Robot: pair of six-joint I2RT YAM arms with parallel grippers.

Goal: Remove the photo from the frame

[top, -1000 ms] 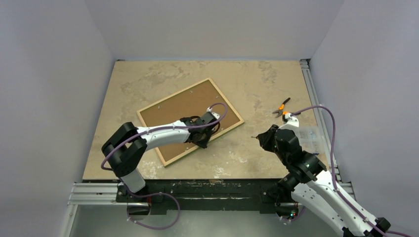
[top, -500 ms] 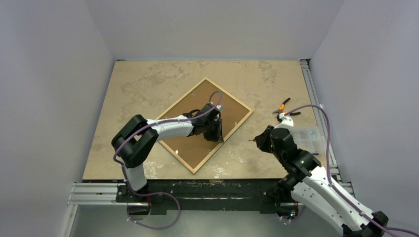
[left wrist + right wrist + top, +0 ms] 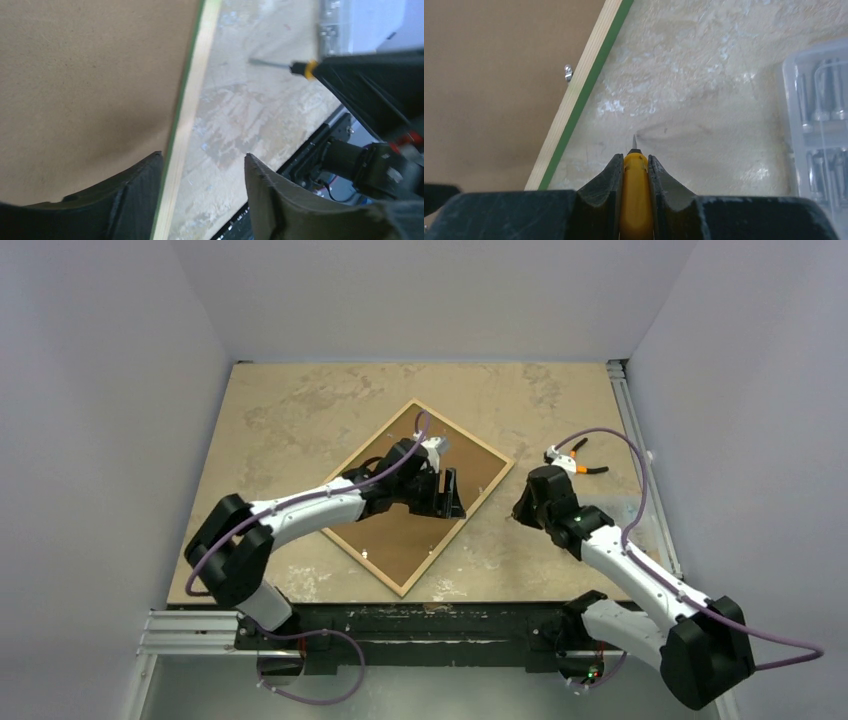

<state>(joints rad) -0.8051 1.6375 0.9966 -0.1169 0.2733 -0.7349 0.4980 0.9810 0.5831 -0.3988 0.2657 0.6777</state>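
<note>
Fibreboard faces up as the frame (image 3: 466, 432) lies face down on my mottled beige table (image 3: 300, 410), turned cornerwise, its light wood back edge on top and a strip of green along its outer side. The photo (image 3: 400, 540) sits inside the frame, flat, with only its brown back in sight.

My left arm reaches across the backing from the near left. My left gripper (image 3: 447, 495) hangs over the frame's edge on the side nearest my other arm, with its jaws standing apart and nothing between them. In the left wrist view one finger (image 3: 132, 200) is over the fibreboard and the other over bare table, with the wood-and-green edge running up through the gap. I cannot tell whether either finger touches down.

My right gripper (image 3: 634, 160) is clamped on the yellow handle of a screwdriver (image 3: 635, 200). Its thin metal tip pokes out ahead over bare table, just beside the frame's green edge and apart from it. A small metal fastener (image 3: 568, 73) stands on the backing next to the wood strip.

Orange-handled pliers (image 3: 575, 458) lie on the table beyond my right arm. A clear plastic box (image 3: 814, 150) of metal parts shows at the right of the right wrist view.
</note>
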